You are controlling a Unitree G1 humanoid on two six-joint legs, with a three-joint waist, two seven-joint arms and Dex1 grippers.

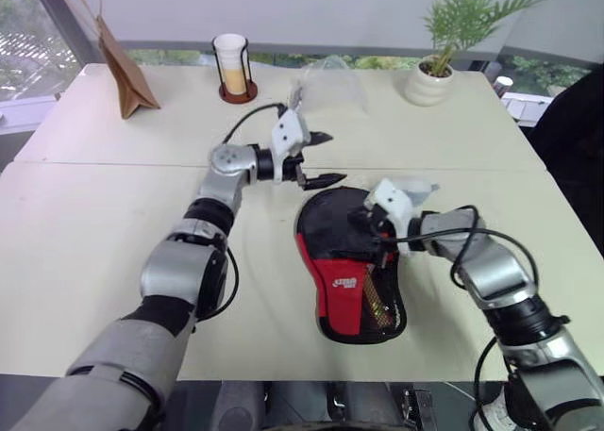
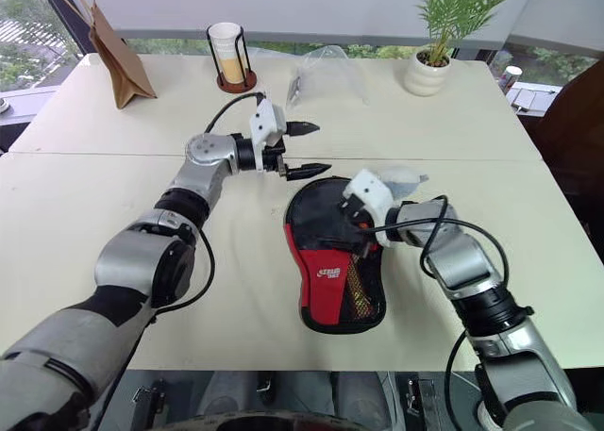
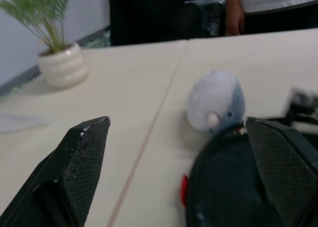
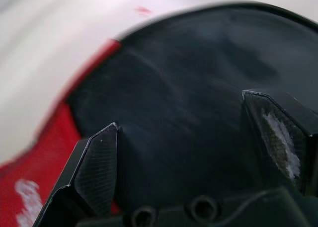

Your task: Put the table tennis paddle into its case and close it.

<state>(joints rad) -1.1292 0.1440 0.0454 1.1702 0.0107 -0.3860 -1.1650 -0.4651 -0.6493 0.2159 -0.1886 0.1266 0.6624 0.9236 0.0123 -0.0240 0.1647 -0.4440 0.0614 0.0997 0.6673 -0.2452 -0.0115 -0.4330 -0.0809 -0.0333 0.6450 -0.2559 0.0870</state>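
The case [image 1: 344, 261] lies flat on the table's near middle, black at its round end, with a red panel, white logo and mesh pocket toward me. The table tennis paddle is hidden. My left gripper [image 1: 332, 157] hovers open just beyond the case's round far-left edge, pointing right, with nothing between its fingers. In the left wrist view the case's round rim [image 3: 218, 187] sits low between them. My right gripper [image 1: 377, 228] is open over the black round part of the case [image 4: 189, 73], holding nothing. Whether the zip is shut I cannot tell.
A small grey-blue plush toy [image 3: 216, 103] sits just right of the case's round far end. At the table's far side stand a brown paper bag [image 1: 123, 68], a cup in a wire holder [image 1: 233, 68], a clear plastic bag [image 1: 330, 87] and a potted plant [image 1: 434, 73]. A person [image 3: 258, 8] stands at the table's right side.
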